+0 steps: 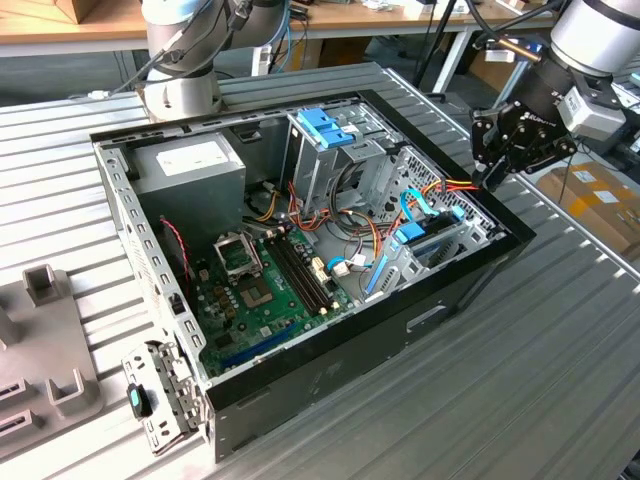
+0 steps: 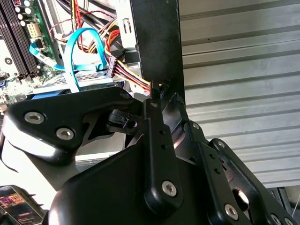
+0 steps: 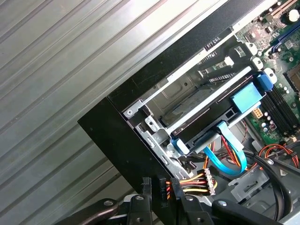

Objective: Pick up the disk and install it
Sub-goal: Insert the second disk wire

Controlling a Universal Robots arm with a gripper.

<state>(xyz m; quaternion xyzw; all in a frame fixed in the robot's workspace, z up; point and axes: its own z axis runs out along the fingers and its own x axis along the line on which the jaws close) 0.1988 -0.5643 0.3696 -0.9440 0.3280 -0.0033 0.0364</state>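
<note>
Here the claw (image 1: 487, 172) sits nearly clenched and empty at the case (image 1: 470, 290) wall, near the seated disk (image 3: 206, 124).

Drive bay metal and a blue cable (image 3: 229, 150) hide most of the disk (image 3: 201, 123).

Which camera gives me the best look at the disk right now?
The first wrist view: the disk sits in its bay with blue rails and a blue cable. The exterior view shows it small, near the case's corner. The second wrist view shows a sliver behind the tool.
</note>
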